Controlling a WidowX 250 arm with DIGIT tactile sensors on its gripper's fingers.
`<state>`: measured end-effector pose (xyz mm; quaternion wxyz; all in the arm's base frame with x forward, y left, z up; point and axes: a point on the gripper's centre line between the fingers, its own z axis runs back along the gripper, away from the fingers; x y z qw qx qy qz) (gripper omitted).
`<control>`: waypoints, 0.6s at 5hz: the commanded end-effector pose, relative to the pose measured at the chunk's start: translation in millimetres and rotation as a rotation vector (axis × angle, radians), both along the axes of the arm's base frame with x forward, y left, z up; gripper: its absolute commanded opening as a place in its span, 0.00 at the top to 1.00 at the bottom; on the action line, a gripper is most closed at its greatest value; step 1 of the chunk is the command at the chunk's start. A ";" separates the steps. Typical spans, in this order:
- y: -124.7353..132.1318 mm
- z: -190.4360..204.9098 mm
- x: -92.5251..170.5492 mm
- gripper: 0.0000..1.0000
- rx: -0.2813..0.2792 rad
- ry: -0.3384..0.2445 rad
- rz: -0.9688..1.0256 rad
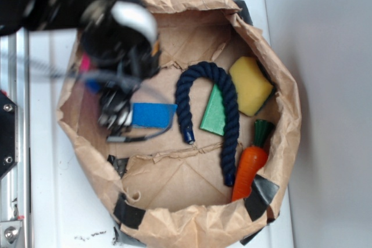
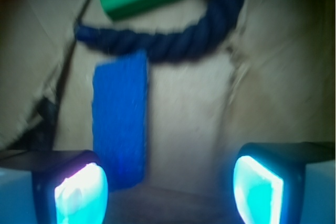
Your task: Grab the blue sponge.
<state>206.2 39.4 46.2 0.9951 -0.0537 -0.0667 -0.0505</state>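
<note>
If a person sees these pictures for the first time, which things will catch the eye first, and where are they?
First comes the big crumpled brown paper bag lying open on the white surface, with the black robot arm blurred above its upper left part. Inside, the blue sponge lies flat left of centre, right beside the open gripper, with the dark navy rope arching next to it. To the right are a green wedge sponge, a yellow sponge and an orange toy carrot.

A crumpled brown paper bag [image 1: 192, 225] with black tape patches sits on the white bench [image 1: 52, 213]. Inside it, away from the pincer, a dark navy twisted rope [image 1: 200, 74] arches over a green wedge-shaped sponge [image 1: 214, 114]. Farther still lie a yellow sponge block [image 1: 251, 84] and an orange toy carrot [image 1: 250, 169] with a green top.
</note>
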 end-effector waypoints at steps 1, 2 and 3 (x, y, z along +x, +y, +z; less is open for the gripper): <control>-23.4 -15.0 23.2 0.00 -0.018 0.007 0.062; -33.9 -26.7 32.4 0.00 -0.025 0.021 0.106; -45.3 -40.4 43.3 0.00 0.016 -0.031 0.149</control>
